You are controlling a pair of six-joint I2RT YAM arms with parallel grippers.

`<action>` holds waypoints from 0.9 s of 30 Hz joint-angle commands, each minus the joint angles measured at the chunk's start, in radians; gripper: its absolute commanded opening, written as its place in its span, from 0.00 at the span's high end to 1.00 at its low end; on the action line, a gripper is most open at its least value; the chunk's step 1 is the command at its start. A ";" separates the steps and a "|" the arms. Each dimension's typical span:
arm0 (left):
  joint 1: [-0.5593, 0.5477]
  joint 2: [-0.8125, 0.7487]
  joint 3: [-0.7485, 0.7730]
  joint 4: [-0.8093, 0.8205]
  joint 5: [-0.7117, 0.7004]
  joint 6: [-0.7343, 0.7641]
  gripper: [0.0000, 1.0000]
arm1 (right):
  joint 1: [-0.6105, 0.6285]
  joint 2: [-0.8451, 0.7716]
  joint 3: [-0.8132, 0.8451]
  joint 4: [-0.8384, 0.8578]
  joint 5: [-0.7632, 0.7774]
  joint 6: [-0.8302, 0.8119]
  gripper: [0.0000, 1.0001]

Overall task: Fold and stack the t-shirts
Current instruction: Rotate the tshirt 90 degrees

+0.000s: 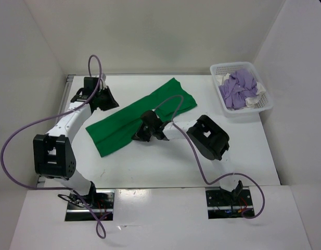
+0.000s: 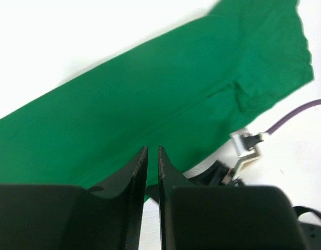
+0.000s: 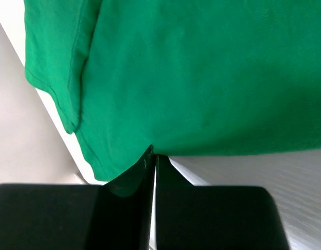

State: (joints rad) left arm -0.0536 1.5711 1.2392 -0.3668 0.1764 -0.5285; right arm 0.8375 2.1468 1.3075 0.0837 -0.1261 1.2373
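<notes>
White table [image 1: 150, 166], walled in white on three sides, with the green t-shirt [image 1: 124, 122] lying mid-table as a long diagonal band (already narrowed lengthwise, by my judgement). From the top view, the purple t-shirt [image 1: 238, 86] and white t-shirt [image 1: 258, 89] sit crumpled in the basket [image 1: 267, 107] at the far right corner, well apart from the work. The left gripper [image 1: 100, 99] hangs just beyond the band's far-left end, and the right gripper [image 1: 147, 133] sits at the band's near long edge, about midway along. In the left wrist view, its fingers [image 2: 137, 172] stand parted by a sliver above the cloth and hold nothing. The right arm's purple cable [image 2: 295, 117] runs close by the band's far end. In the right wrist view, the fingers [image 3: 134, 179] are pressed together with their tips at the hem, though I cannot tell whether any fabric is caught between them. The step in hand appears to be turning and straightening the band. The crosswise fold after that needs both corners of one end pinched squarely, lifted low and laid over with edges matched. Open room lies along the near side of the table, and the left wall crowds the left arm.
</notes>
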 commanded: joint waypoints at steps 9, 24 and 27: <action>-0.169 0.309 0.327 0.029 -0.017 0.110 0.44 | -0.034 -0.304 -0.382 -0.173 -0.038 -0.216 1.00; -0.258 0.912 0.960 0.023 0.106 0.169 0.19 | -0.178 -0.574 -0.504 -0.404 -0.107 -0.418 0.65; -0.267 1.058 1.199 -0.055 0.127 0.170 0.27 | -0.204 -0.625 -0.514 -0.417 -0.155 -0.441 0.68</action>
State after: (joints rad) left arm -0.3119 2.5336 2.2841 -0.3714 0.2565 -0.3923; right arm 0.6559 1.6039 0.7914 -0.2638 -0.2504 0.8635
